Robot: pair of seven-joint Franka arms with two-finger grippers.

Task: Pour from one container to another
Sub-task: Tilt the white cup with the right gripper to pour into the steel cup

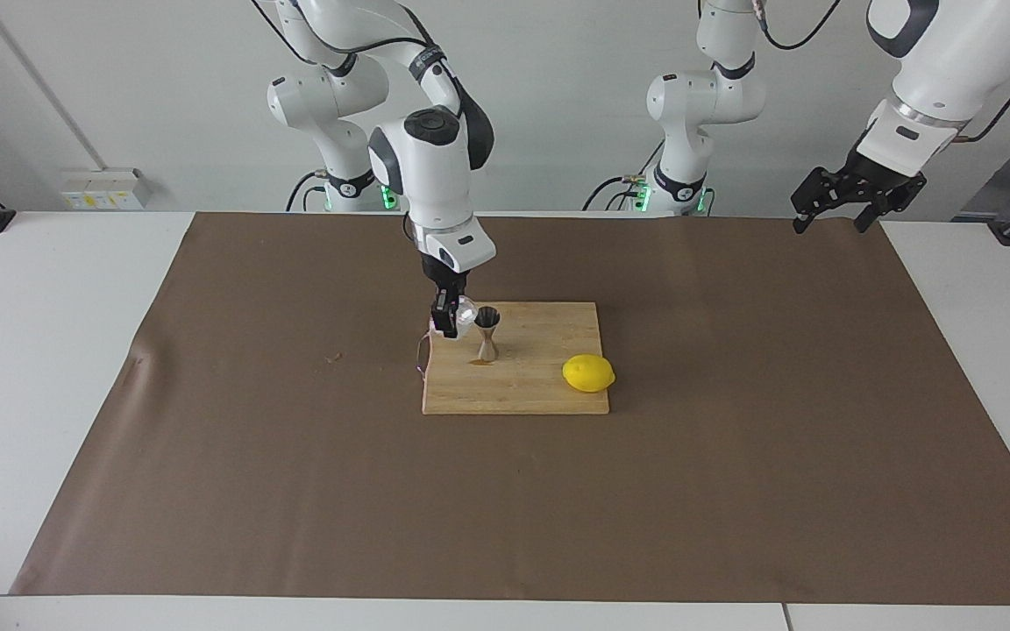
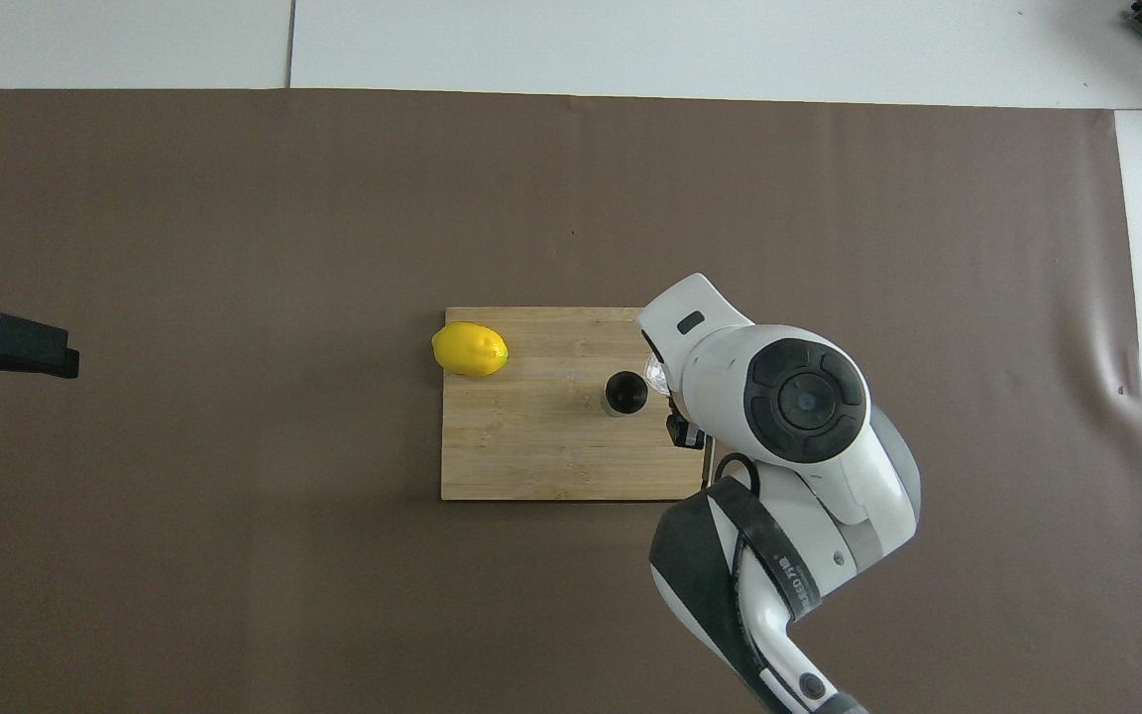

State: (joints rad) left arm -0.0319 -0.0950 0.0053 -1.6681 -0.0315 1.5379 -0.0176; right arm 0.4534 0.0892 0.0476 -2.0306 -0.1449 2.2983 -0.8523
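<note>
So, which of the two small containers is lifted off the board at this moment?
The crinkled cup: the right gripper holds it in the air, beside the rim of the steel jigger, which stands upright on the board.

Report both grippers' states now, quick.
Right gripper: shut on the small whitish translucent crinkled cup, beside the shiny steel hourglass jigger.
Left gripper: open, empty, waiting over the table's edge.

Crinkled whitish cup [image 1: 466,312] hangs tipped beside the upright steel jigger [image 1: 487,333] on the board.
</note>
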